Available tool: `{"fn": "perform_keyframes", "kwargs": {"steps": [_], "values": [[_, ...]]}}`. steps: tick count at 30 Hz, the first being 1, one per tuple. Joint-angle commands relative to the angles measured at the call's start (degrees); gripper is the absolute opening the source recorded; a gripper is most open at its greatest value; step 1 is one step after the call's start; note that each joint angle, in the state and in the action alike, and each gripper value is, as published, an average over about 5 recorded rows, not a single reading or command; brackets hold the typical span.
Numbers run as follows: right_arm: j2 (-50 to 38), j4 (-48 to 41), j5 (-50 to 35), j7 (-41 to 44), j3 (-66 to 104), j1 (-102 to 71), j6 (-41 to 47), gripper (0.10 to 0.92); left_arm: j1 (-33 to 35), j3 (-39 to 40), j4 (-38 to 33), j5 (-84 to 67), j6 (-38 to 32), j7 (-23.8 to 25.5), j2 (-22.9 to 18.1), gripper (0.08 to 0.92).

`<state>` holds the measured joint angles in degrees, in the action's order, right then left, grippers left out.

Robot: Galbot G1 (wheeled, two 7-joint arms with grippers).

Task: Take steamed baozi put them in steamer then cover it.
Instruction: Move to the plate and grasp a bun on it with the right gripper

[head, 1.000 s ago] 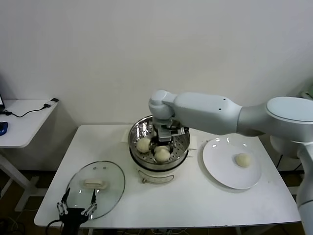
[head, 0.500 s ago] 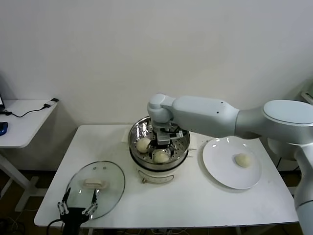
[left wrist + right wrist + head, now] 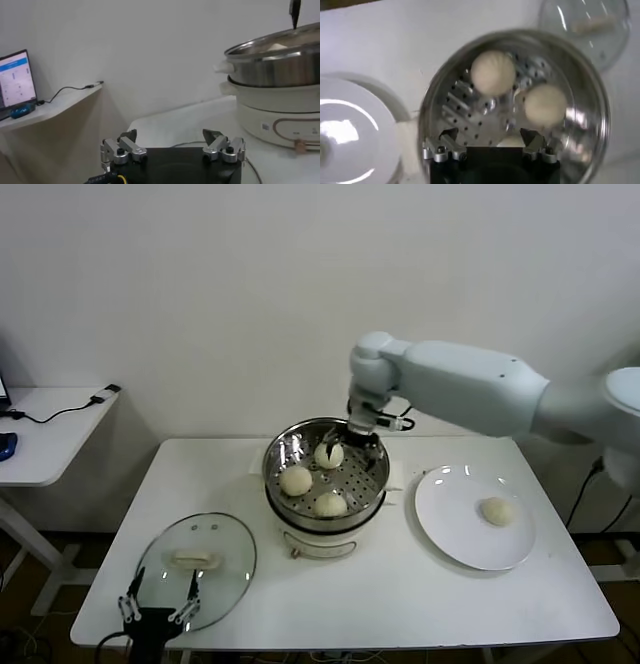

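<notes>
The steel steamer (image 3: 356,480) stands on its white pot base (image 3: 320,542) at the table's middle. Three baozi lie in it: back (image 3: 329,455), left (image 3: 295,480) and front (image 3: 330,503). A fourth baozi (image 3: 495,511) lies on the white plate (image 3: 455,529). My right gripper (image 3: 365,440) is open and empty, above the steamer's back-right rim. In the right wrist view its gripper (image 3: 490,137) hovers over the basket (image 3: 465,100) with two baozi (image 3: 493,72) (image 3: 545,104) clear and one (image 3: 507,142) partly hidden beneath it. The glass cover (image 3: 195,559) lies flat at front left. My left gripper (image 3: 157,609) is open beside it.
The white table (image 3: 400,594) has bare room in front of the steamer and plate. A side desk (image 3: 40,434) with cables stands at the left. In the left wrist view the open gripper (image 3: 172,142) faces the room's wall, with the steamer off to the right.
My right gripper has lifted out of the steamer and moved back and to the right, leaving a third baozi at the back of the basket. The left arm has not moved.
</notes>
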<state>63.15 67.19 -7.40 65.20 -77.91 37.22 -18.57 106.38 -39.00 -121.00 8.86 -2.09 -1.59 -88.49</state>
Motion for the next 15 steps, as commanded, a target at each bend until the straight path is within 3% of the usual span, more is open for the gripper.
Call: {"fn": "perform_keyframes", "kwargs": {"steps": [1, 5, 15], "values": [[-17.5, -0.5, -21.6, -6.2, -4.5, 4.7, 29.8, 0.823, 0.1, 0.0, 0.3, -0.5, -0.6, 0.0, 0.2, 0.823], [-22.7, -1.6, -17.8, -5.1, -2.9, 1.0, 30.2, 0.823, 0.9, 0.1, -0.7, -1.1, -0.8, 0.0, 0.0, 0.823], [-29.9, -6.4, 3.5, -0.3, 13.4, -20.8, 24.5, 0.823, 1.9, 0.1, -2.6, -1.2, -0.5, -0.1, -0.2, 0.823]]}}
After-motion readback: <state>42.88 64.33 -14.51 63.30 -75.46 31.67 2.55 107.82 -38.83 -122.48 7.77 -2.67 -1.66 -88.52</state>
